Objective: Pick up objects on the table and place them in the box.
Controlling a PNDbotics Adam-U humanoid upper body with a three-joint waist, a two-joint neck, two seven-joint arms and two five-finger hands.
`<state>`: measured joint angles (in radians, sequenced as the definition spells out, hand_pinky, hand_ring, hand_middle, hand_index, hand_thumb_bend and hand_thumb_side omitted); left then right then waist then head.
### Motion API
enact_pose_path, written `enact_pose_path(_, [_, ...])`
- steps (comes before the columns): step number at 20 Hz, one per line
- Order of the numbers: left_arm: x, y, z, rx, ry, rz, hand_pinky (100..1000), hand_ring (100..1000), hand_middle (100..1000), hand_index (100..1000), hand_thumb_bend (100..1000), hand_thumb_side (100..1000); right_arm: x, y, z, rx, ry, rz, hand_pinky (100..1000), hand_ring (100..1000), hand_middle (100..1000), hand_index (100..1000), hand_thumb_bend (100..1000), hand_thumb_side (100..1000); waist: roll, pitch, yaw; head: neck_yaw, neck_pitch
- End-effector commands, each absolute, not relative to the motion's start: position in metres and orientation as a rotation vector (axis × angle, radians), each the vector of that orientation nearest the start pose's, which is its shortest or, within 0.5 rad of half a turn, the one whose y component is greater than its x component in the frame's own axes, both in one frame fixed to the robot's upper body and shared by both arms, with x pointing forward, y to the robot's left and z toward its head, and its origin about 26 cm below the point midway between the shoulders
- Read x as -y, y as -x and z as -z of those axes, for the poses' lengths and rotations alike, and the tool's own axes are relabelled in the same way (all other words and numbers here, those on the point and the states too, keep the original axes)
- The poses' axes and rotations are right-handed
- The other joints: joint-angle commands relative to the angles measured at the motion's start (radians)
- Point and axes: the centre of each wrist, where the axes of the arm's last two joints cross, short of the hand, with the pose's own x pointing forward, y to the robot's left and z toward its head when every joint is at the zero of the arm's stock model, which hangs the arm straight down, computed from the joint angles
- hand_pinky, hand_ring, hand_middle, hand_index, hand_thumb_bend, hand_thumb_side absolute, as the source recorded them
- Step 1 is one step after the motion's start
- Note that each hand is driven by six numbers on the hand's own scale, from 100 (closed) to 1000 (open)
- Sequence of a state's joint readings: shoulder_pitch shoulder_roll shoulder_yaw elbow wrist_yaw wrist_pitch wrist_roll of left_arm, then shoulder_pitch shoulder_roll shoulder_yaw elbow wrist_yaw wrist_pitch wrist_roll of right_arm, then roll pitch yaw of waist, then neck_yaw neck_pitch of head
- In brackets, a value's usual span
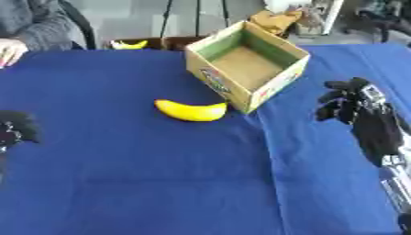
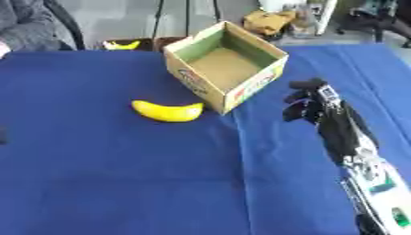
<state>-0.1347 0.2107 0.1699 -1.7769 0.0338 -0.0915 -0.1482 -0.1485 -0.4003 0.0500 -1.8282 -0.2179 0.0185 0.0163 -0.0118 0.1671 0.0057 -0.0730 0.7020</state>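
A matt blue cloth [image 1: 160, 183] covers the table, creased in a long fold down the right of centre. The box [image 1: 246, 65] in the upper middle looks like cardboard inside, with a brown floor and green inner walls, dull and unglazed, with printed paper-like colour on its outer walls. The banana [image 1: 191, 110] beside it has a smooth yellow skin. The right hand [image 2: 309, 103] at the right looks matt black.
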Motion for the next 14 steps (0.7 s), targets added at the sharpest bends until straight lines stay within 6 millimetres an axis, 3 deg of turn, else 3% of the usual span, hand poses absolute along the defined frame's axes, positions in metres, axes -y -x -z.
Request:
enact_pose_path(1, [-0.317, -0.301, -0.109, 2.015, -0.161, 0.251, 501, 554, 565, 607, 159, 1000, 0.292, -0.300, -0.129, 1.941, 0.009, -0.315, 573, 561, 590, 806, 100, 1000, 0.002, -0.013, -0.001, -0.002, -0.001])
enact_pose_path(7, [-0.321, -0.305, -0.120, 2.032, -0.187, 0.318, 506, 565, 571, 610, 144, 1000, 0.292, -0.300, -0.129, 1.940, 0.007, -0.319, 574, 562, 591, 807, 100, 1000, 0.002, -0.014, -0.004, 0.001, 0.000])
enact_pose_path(14, [-0.327, -0.318, -0.137, 2.027, -0.262, 0.528, 516, 584, 589, 631, 100, 1000, 0.291, -0.300, -0.130, 1.940, 0.002, -0.326, 574, 562, 591, 807, 100, 1000, 0.003, -0.012, -0.010, 0.007, 0.001])
